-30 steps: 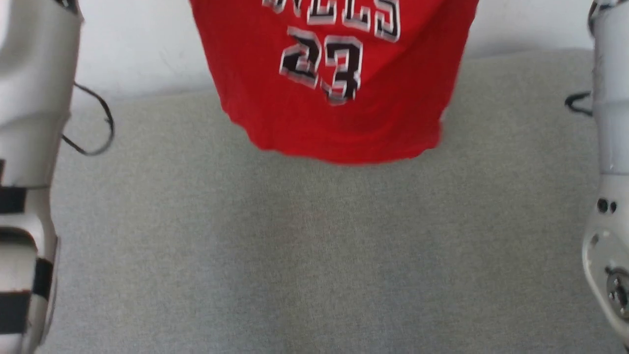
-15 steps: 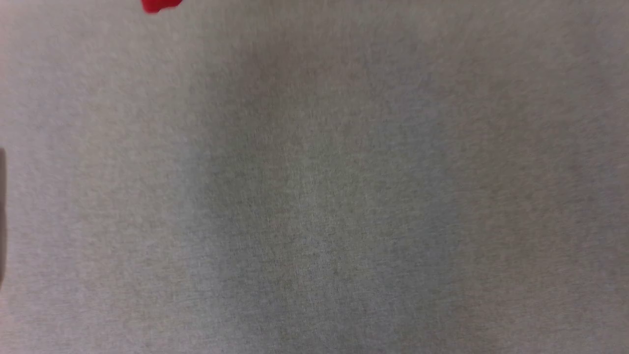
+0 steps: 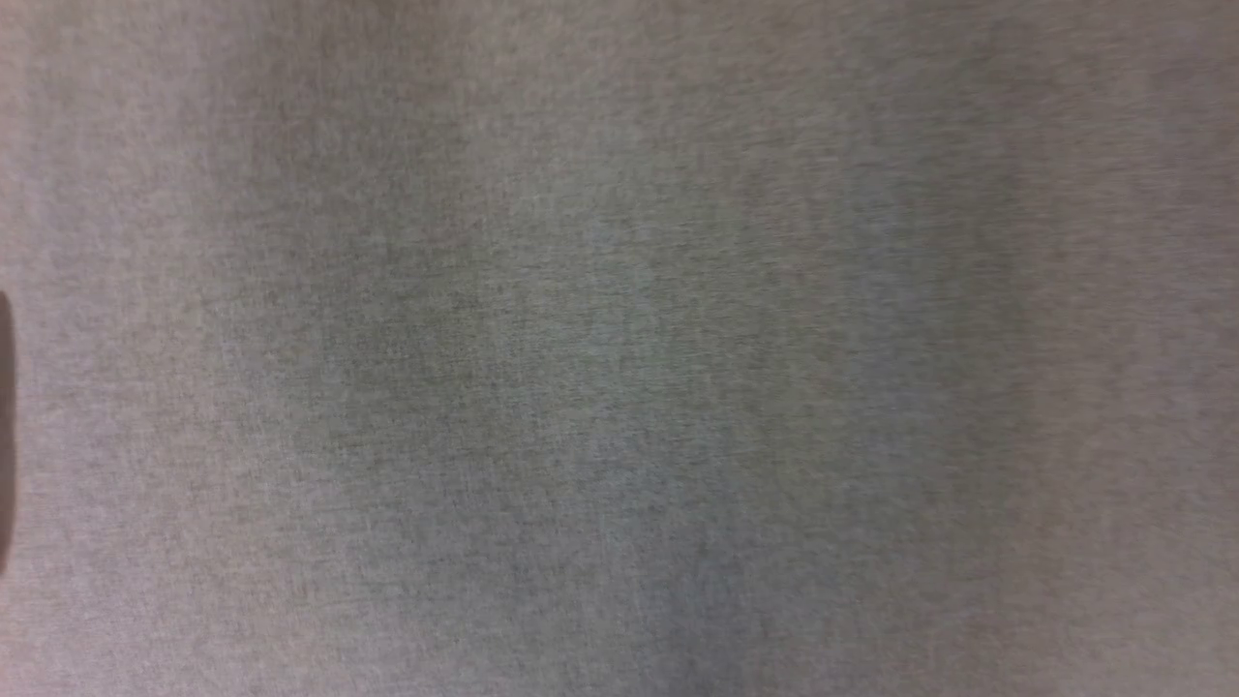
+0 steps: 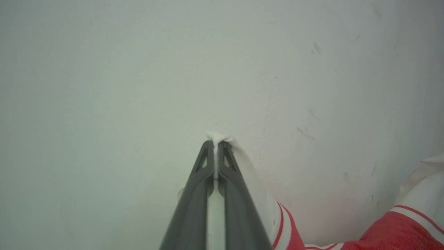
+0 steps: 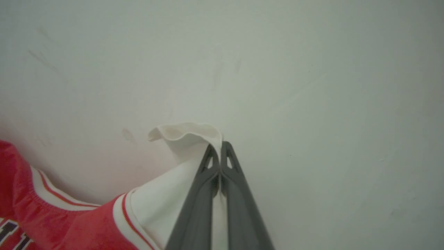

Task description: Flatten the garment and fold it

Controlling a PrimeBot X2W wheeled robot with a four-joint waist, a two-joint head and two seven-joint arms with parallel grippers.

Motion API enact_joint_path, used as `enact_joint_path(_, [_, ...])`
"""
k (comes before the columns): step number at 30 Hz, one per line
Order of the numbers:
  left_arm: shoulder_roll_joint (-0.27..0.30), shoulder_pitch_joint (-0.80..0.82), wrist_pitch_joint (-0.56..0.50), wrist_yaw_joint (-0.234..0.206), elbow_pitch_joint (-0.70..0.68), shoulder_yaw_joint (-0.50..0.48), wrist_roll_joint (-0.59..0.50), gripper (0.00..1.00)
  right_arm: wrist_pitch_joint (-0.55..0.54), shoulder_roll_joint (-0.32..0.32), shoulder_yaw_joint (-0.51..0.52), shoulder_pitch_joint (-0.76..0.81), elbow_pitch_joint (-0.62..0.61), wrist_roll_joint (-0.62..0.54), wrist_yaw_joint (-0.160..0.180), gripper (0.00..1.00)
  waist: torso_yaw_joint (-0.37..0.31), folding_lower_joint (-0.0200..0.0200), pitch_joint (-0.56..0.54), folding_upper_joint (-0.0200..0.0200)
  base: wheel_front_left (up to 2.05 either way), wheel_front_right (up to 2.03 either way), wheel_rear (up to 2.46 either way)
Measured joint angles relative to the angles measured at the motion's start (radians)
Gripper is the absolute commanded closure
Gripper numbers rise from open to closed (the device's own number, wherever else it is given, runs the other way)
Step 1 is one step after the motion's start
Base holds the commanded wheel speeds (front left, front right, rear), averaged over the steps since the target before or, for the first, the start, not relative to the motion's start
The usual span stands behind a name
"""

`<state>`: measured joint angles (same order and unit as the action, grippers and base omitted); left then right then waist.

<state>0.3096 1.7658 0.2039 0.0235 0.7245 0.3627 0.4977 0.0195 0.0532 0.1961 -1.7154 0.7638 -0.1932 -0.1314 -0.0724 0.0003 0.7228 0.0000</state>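
Observation:
In the left wrist view my left gripper (image 4: 215, 144) is shut on a pinch of white fabric of the garment (image 4: 399, 229), whose red body and red-and-white trim trail off to the lower right. Over in the right wrist view my right gripper (image 5: 219, 147) is shut on another white fold of the garment (image 5: 163, 201); the red body with a bit of black lettering hangs at the lower left. Both hold the cloth in front of a pale wall.
The head view looks down on a grey fabric surface (image 3: 619, 348), with a dark sliver (image 3: 4, 426) at the left edge. A scuffed white wall (image 4: 138, 69) stands behind both grippers.
The head camera has tilted down: the red garment and both pale forearms have left its view, which now holds the grey surface.

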Motion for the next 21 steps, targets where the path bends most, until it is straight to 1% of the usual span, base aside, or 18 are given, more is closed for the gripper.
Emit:
enact_joint_path(4, [0.001, -0.053, 0.018, 0.040, 0.011, -0.002, 0.018, 1.00, 0.036, 0.001, -0.036, 0.029, 0.040, 0.001, 0.000, 1.00, 0.025, -0.0001, 0.023, 0.0000, 0.00, 0.00, 0.00])
enact_joint_path(6, [0.004, -0.084, 0.025, 0.057, 0.010, -0.002, 0.035, 1.00, 0.057, 0.006, -0.066, 0.054, 0.053, 0.021, 0.000, 1.00, 0.035, -0.0001, 0.019, 0.0000, 0.00, 0.00, 0.00])
enact_joint_path(9, [0.018, -0.143, 0.026, 0.079, -0.014, 0.000, 0.067, 1.00, 0.070, 0.030, -0.131, 0.098, 0.057, 0.077, 0.000, 1.00, 0.044, -0.0003, -0.003, 0.0000, 0.00, 0.00, 0.00])
enact_joint_path(12, [0.039, -0.218, 0.026, 0.090, -0.062, -0.002, 0.101, 1.00, 0.078, 0.054, -0.190, 0.158, 0.034, 0.165, 0.000, 1.00, 0.047, -0.0005, -0.032, 0.0000, 0.00, 0.00, 0.00])
enact_joint_path(16, [0.071, -0.370, 0.015, 0.091, -0.154, -0.003, 0.147, 1.00, 0.061, 0.091, -0.266, 0.280, -0.053, 0.307, 0.000, 1.00, 0.048, -0.0005, -0.077, 0.0000, 0.00, 0.00, 0.00])
enact_joint_path(20, [0.112, -0.560, -0.007, 0.090, -0.279, -0.012, 0.190, 1.00, 0.021, 0.150, -0.307, 0.447, -0.199, 0.434, 0.000, 1.00, 0.048, -0.0005, -0.127, 0.0000, 0.00, 0.00, 0.00])
enact_joint_path(21, [0.121, -0.613, -0.010, 0.083, -0.318, -0.018, 0.201, 1.00, 0.008, 0.165, -0.308, 0.496, -0.240, 0.459, 0.000, 1.00, 0.047, -0.0006, -0.140, 0.0000, 0.00, 0.00, 0.00])
